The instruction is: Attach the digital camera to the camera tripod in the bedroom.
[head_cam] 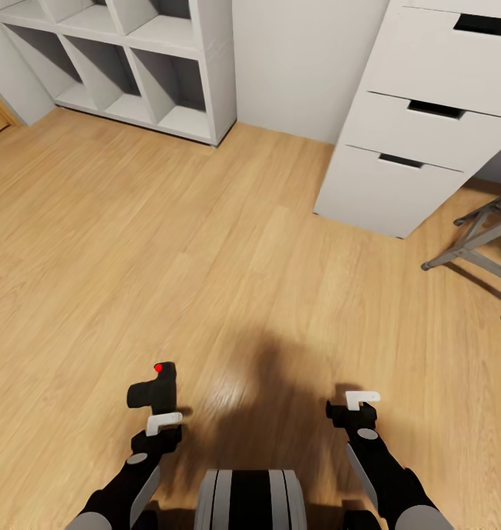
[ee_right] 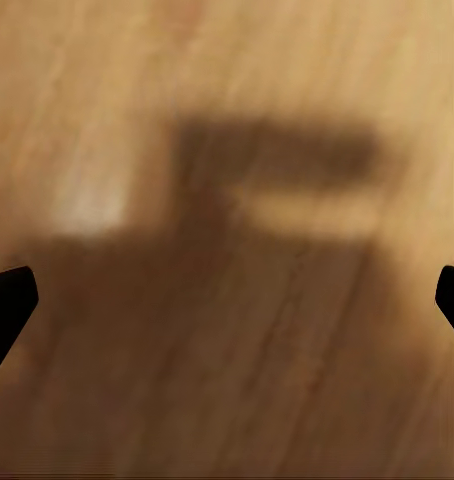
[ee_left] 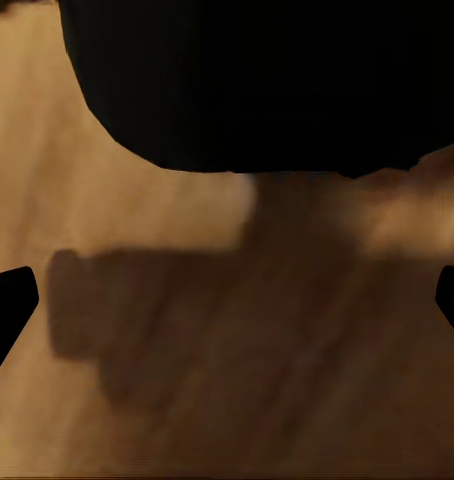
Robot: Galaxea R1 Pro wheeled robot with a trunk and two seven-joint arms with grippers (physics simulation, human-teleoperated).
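Note:
The digital camera [head_cam: 152,389], black with a red button on top, is held above the wood floor by my left gripper [head_cam: 162,416], low at the left of the head view. In the left wrist view the camera [ee_left: 267,80] is a big black mass close to the lens, and its shadow lies on the floor below. My right gripper [head_cam: 358,406] hangs open over bare floor, with its fingertips [ee_right: 7,305] far apart and nothing between them. The camera tripod is out of view.
A white drawer unit [head_cam: 412,125] stands ahead on the right, and a white cubby shelf [head_cam: 132,66] ahead on the left against the grey wall. A low grey metal folding frame [head_cam: 477,243] sits at the right edge. Open wood floor [head_cam: 206,258] lies between.

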